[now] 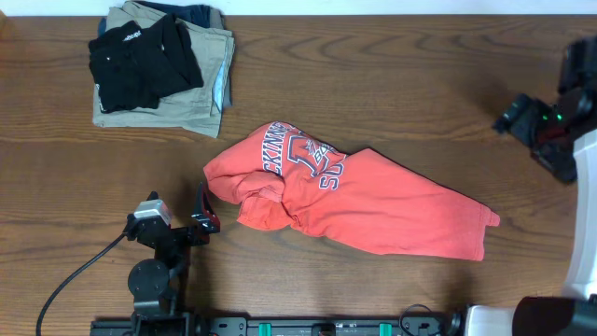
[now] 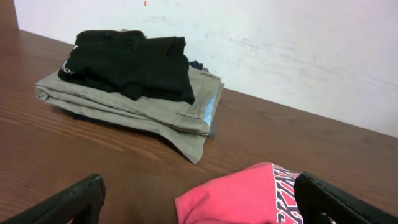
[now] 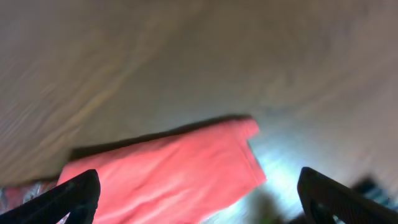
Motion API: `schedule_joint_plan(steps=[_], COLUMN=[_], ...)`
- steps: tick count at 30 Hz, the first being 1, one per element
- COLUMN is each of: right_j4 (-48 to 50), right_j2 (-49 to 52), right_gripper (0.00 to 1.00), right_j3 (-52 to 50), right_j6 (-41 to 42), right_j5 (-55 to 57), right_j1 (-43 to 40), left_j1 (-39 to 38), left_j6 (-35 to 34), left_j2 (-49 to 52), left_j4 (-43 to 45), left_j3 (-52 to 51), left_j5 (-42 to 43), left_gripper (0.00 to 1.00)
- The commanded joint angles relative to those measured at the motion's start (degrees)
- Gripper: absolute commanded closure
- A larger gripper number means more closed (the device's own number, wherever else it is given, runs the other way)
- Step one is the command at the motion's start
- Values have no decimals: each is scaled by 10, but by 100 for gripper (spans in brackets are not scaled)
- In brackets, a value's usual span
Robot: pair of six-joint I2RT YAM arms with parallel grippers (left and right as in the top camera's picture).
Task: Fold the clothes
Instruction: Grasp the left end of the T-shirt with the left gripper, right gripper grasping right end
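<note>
On table (image 1: 392, 103), T-shirt (image 1: 373, 201) lies crumpled (unfolded).

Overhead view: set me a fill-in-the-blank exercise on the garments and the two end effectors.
1. The black folded garment lies on top of the folded ____ trousers.
2. The arched lettering on the crumpled coral-red short-sleeved T-shirt is ____ in colour.
3. The left end effector and the right end effector both stand ____, holding nothing.
4. The end effector nearer the T-shirt is the ____ one.

Missing words: khaki; white; open; left.
</note>
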Motion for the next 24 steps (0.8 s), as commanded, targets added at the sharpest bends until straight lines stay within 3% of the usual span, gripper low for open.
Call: schedule_joint_plan(steps=[1, 6, 13, 16, 21, 24], right_j4=[-1, 2, 52, 82, 100, 109], right_j2=[-3, -3, -3, -3, -3, -3], right_gripper=[1, 1, 1, 1, 1, 1], right_j3=[-54, -156, -285, -322, -346, -346], right_j6=[68, 55, 17, 17, 16, 16], right_j5=[-65, -117, -151, -156, -155, -159], right_j1=[-32, -35, -35, -35, -35, -35], left_j1=[0, 0, 0, 0, -1, -1], left_j6=[8, -3, -203, -270, -278, -298], left_j2=[0, 0, 0, 0, 4, 11], left_j4=[-19, -19, -7, -12, -9, -8], left_j3=[-10, -9, -9, -9, -9, -3], left_j5=[6, 28, 318, 375, 464, 474], left_gripper=[2, 2, 2, 2, 2, 2])
